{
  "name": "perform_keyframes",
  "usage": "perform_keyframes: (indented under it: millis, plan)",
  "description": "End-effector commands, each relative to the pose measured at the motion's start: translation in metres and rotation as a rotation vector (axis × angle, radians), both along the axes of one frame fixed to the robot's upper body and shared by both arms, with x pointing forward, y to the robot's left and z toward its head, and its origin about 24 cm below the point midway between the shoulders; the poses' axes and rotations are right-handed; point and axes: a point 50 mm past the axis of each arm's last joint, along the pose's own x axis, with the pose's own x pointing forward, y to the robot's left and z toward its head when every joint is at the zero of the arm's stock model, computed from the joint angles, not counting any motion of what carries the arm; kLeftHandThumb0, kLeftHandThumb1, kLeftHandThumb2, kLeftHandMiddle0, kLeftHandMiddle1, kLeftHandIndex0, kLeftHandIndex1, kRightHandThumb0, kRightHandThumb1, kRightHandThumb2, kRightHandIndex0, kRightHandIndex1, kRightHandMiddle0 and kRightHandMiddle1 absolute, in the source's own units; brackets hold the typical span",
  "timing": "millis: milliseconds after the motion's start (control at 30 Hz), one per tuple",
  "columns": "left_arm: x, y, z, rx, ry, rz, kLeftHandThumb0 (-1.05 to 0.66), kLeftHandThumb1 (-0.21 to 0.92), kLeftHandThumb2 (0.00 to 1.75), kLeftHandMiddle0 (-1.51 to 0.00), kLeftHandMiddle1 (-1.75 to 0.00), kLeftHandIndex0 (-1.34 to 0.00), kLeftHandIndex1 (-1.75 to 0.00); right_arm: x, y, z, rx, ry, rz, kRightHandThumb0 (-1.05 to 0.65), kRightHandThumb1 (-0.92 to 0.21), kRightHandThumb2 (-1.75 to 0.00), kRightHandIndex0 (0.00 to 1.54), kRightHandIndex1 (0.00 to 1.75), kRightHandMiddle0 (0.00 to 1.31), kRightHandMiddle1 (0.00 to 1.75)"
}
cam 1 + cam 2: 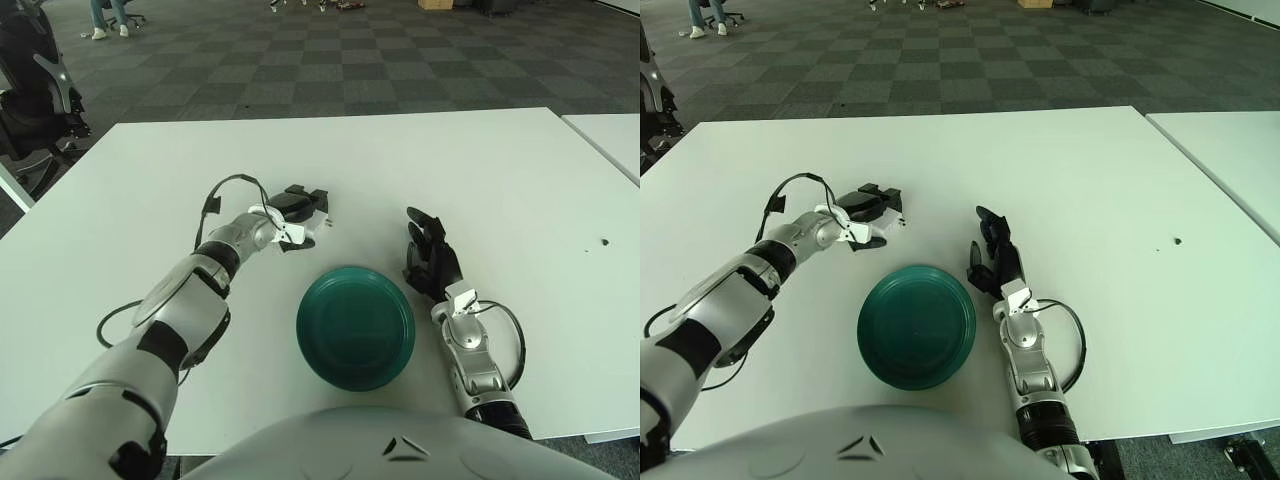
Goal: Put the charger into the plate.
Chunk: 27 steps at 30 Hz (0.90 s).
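Observation:
The charger (320, 226) is a small white block seen against the white table (480, 170), just beyond the far left rim of the plate. My left hand (305, 205) reaches out to it, and its black fingers curl over the top of it; most of the charger shows between them and the thumb. I cannot tell if it is lifted off the table. The dark green round plate (355, 327) lies near the table's front edge, with nothing in it. My right hand (428, 252) shows just right of the plate, fingers relaxed and holding nothing.
A black cable (222, 188) loops off my left wrist above the table. A second white table (612, 140) stands to the right across a narrow gap. A black office chair (30, 90) stands at the far left. A small dark spot (604, 241) marks the table's right side.

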Motion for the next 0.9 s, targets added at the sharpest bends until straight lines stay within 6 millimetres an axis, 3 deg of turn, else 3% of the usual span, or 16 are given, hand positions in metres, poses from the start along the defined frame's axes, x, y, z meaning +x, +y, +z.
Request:
perform_keyframes:
  millis: [0, 467, 633, 867]
  plan:
    - [-0.038, 0.025, -0.051, 0.082, 0.255, 0.067, 0.00, 0.13, 1.46, -0.80, -1.52, -0.57, -1.75, -0.039, -0.005, -0.054, -0.013, 0.332, -0.038, -0.85, -0.92, -0.88, 0.20, 0.01, 0.00, 0.57]
    - [0.000, 0.037, 0.013, -0.200, 0.162, 0.081, 0.00, 0.09, 1.53, -0.82, -1.59, -0.58, -1.75, -0.033, -0.002, -0.059, 0.008, 0.363, -0.101, -0.80, -0.92, -0.87, 0.26, 0.03, 0.00, 0.64]
    - [0.001, 0.043, 0.041, -0.372, 0.150, 0.058, 0.00, 0.09, 1.55, -0.80, -1.65, -0.58, -1.75, -0.033, 0.000, -0.060, 0.009, 0.375, -0.110, -0.79, -0.92, -0.87, 0.27, 0.03, 0.00, 0.65]
    - [-0.016, 0.043, 0.074, -0.524, 0.098, 0.040, 0.00, 0.09, 1.56, -0.79, -1.67, -0.57, -1.75, -0.032, 0.004, -0.061, 0.021, 0.364, -0.101, -0.77, -0.92, -0.86, 0.30, 0.04, 0.00, 0.71]
